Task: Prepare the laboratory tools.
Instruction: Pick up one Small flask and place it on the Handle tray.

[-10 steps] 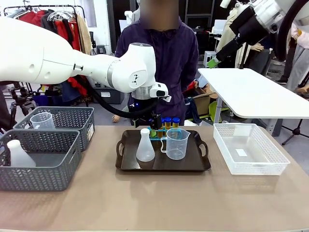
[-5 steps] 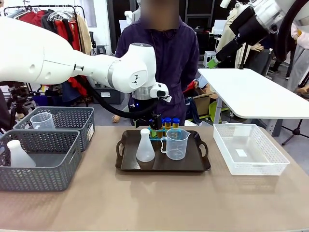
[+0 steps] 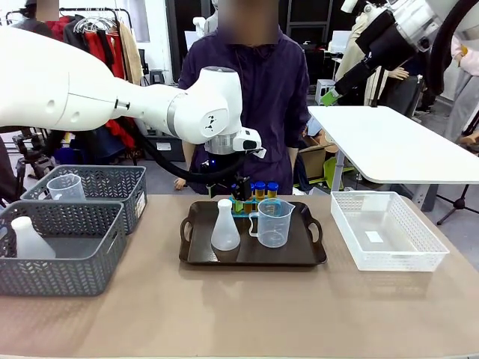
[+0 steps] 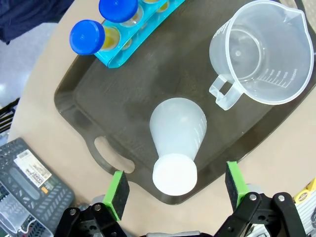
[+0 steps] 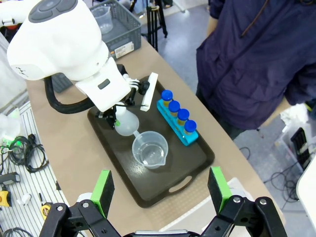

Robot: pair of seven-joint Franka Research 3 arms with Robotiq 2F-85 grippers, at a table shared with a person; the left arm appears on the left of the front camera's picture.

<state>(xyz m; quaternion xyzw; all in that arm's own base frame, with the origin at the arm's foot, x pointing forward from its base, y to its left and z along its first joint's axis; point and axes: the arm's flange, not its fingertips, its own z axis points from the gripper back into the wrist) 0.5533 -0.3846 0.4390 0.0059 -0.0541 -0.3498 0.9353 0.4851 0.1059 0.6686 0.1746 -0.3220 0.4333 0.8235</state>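
Observation:
On the dark brown tray (image 3: 299,250) stand the frosted white conical flask (image 3: 225,226), the clear handled beaker (image 3: 273,222) and, behind them, the blue rack (image 3: 241,211) with blue-capped tubes (image 3: 262,188) of yellow liquid. My left gripper (image 3: 241,193) hangs low over the tray, right above the flask. In the left wrist view it is open (image 4: 176,186), its green pads either side of the flask (image 4: 177,140) below, not touching it; the beaker (image 4: 261,52) and tubes (image 4: 87,36) lie beyond. My right gripper (image 5: 160,188) is open and empty, raised high (image 3: 328,96) at the back right.
Two grey mesh baskets (image 3: 112,224) at the left hold another beaker (image 3: 66,187) and flask (image 3: 28,239). A white basket (image 3: 385,228) sits at the right. A person in a dark jacket (image 3: 251,82) stands at the far edge. A white table (image 3: 389,142) lies behind right.

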